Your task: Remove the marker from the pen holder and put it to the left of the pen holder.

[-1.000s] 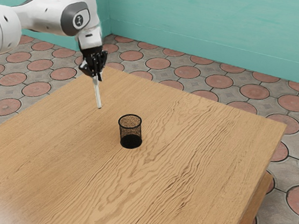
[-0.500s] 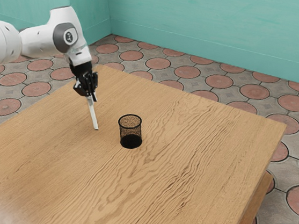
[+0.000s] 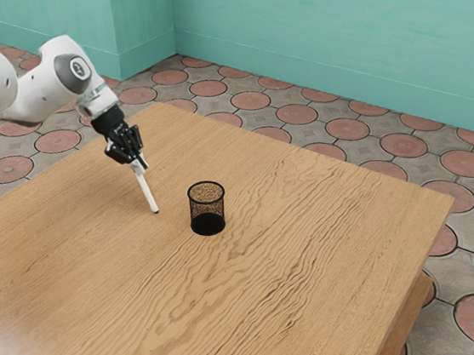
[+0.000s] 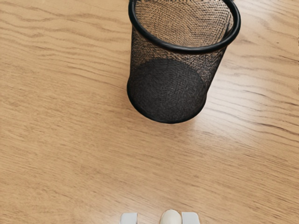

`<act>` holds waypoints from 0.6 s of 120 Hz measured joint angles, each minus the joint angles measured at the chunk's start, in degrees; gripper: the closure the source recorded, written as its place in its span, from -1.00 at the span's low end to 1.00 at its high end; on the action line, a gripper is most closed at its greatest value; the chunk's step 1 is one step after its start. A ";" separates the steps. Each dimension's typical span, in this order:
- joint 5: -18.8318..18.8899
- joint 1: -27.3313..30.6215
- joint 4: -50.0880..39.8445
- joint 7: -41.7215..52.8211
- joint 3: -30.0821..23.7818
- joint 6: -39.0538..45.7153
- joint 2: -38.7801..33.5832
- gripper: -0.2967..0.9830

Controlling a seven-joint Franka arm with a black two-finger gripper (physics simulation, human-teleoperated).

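Wood-grained bench [image 3: 230, 314] lies nearest, and on it stands the black mesh pen holder [image 3: 207, 213], upright. Just beside the pen holder, toward the exterior view's left, is the marker [image 3: 148, 191], white and slim, out of the holder and tilted, its dark lower end nearest the holder. That end seems to be at or just above the bench; the contact is hard to make out. Beyond the holder, at the marker's upper end, is the claw [image 3: 137, 164]. It is spread: in the wrist view the marker sits against one of its pale pads [image 4: 190, 218], with a gap to the other. The step in hand looks like release on the holder's left. To do it well, the claw should be low, with the marker's lower end settled, and ease away along the marker's length so that the near pad does not drag it. A leaning marker could drop and roll into the holder, so a slow, straight retreat would suit. Farther behind the holder are a round-patterned tile floor [image 3: 297, 114] and a teal wall [image 3: 338, 43].
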 joint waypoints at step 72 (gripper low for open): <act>25.42 -14.85 -14.79 -6.78 -0.71 -5.19 -29.18 -0.46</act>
